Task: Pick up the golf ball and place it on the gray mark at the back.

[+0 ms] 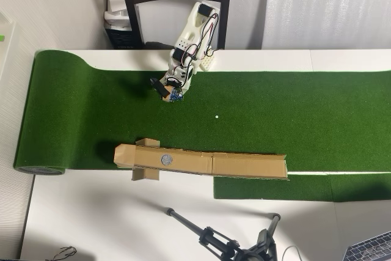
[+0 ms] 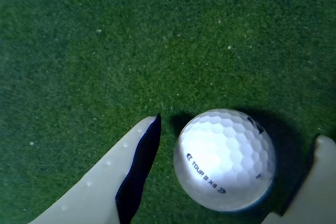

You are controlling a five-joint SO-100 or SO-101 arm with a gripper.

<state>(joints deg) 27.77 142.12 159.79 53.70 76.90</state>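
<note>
arm (image 1: 194,41): showing a white plastic shell with little holes
cables (image 1: 206,35): running red and black along it
tool (image 2: 236,182): showing cream fingers (image 2: 100,187), one with a black pad

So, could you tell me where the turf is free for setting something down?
The green mat is bare right of the white dot, above the cardboard ramp. It is crowded where the gripper straddles the golf ball.

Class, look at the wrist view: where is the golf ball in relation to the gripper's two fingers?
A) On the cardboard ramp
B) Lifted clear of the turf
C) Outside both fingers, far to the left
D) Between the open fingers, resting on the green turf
D: the golf ball lies on the turf in the gap of the open gripper, one finger on each side.
</note>
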